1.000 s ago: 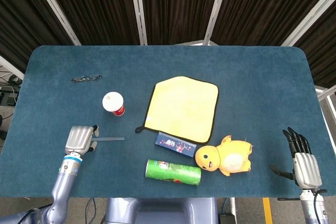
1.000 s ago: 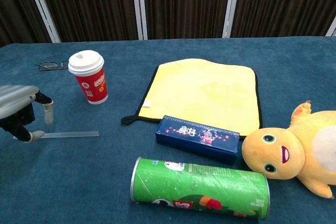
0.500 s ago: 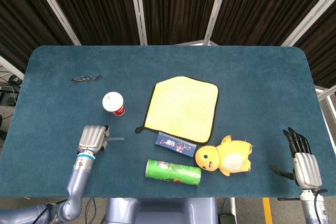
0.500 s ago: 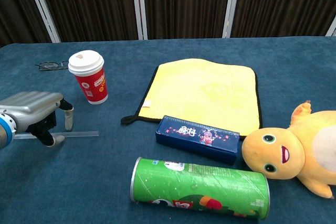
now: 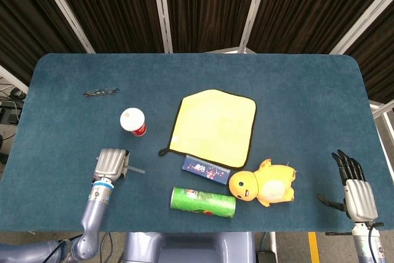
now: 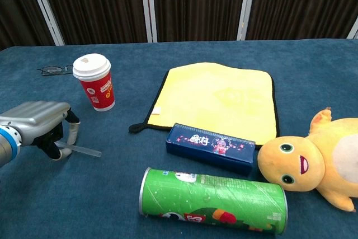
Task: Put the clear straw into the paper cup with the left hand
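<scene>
Blue felt covers the tabletop (image 5: 308, 90), and we start at its left side, where a pair of dark glasses (image 5: 101, 92) lies flat toward the far left corner. Nearer the front, the paper cup (image 6: 94, 82) stands upright, red with a white lid on, well inside the left edge. Just in front of it the left hand (image 6: 39, 124) sits low over the felt, palm down, fingers curled under and pinching the clear straw (image 6: 78, 149) near its middle; one free end slants out to the right and toward the front edge, apart from the cup. Whether that free end touches the felt, I cannot tell.

Moving to the middle: a yellow cloth (image 5: 214, 126) with dark trim lies spread flat. At its front edge, a dark blue box (image 6: 211, 147) lies on its long side, touching or just overlapping the cloth. In front of that, a green tube can (image 6: 212, 200) lies on its side near the front edge.

Just right of the box and can, a yellow plush toy (image 5: 263, 186) lies on its back, face toward the can.

Over at the front right corner, the right hand (image 5: 356, 186) rests at the table's edge, holding nothing, fingers extended and slightly spread.
</scene>
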Robot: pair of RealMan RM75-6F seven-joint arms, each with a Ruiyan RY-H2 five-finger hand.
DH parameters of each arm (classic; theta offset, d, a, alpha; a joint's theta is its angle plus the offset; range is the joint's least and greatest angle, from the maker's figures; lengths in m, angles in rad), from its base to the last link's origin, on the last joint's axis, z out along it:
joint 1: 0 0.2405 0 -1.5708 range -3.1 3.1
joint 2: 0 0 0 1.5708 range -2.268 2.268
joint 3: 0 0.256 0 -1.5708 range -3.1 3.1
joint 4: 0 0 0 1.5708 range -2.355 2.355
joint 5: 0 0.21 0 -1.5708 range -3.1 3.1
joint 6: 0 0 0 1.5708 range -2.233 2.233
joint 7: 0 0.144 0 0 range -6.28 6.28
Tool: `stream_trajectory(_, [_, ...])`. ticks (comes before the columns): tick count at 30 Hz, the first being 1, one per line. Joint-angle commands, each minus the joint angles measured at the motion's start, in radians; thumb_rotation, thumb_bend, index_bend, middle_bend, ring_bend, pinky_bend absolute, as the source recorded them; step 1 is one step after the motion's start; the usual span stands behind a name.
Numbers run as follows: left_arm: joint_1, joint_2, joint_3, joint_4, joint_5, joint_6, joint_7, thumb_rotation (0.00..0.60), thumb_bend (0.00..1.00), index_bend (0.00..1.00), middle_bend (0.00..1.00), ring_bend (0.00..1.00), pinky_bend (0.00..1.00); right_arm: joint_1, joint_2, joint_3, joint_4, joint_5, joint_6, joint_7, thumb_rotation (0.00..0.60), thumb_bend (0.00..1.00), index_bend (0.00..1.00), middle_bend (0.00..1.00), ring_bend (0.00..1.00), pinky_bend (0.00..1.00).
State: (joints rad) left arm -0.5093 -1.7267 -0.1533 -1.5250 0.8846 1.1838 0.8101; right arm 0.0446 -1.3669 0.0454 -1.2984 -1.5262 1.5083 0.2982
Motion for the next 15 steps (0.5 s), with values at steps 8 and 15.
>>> stream_trajectory(8, [0.023, 0.09, -0.007, -0.154, 0.108, 0.07, -0.095, 0.6, 0.38, 0.62, 1.0, 0.91, 0.77, 0.0, -0.003, 0.0, 0.006, -0.001, 0.002, -0.007, 0.6, 0.07, 0.0, 0.0, 0.0, 0.0])
stream_trajectory(15, [0.036, 0.206, -0.076, -0.39, 0.162, 0.114, -0.191, 0.6, 0.38, 0.61, 1.0, 0.91, 0.77, 0.0, -0.008, 0.0, 0.01, 0.0, 0.0, -0.014, 0.6, 0.07, 0.0, 0.0, 0.0, 0.0])
